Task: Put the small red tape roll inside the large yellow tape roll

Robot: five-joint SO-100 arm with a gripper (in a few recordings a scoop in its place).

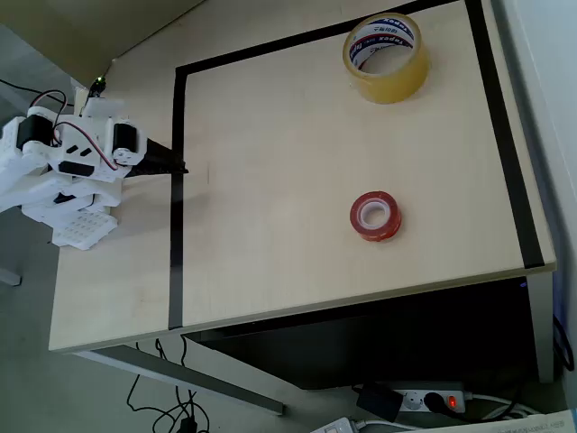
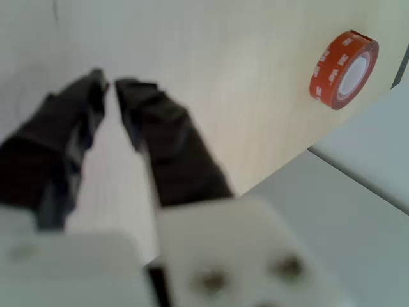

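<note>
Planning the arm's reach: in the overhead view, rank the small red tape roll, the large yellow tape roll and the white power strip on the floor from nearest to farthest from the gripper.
From the black-fingered gripper at the table's left:
1. Small glossy red tape roll, mid-table, right of the gripper.
2. Large amber-yellow tape roll, top right corner.
3. White power strip, on the floor below the table's front edge.

This looks like an office or lab corner set up for robot trials. A pale wood-laminate desk [image 1: 270, 180] has a work area marked off with black tape lines [image 1: 177, 198]. Below its lower edge, a power strip [image 1: 424, 400] with a lit red switch and loose cables [image 1: 162, 410] lie on the grey floor [image 1: 54, 388].
</note>
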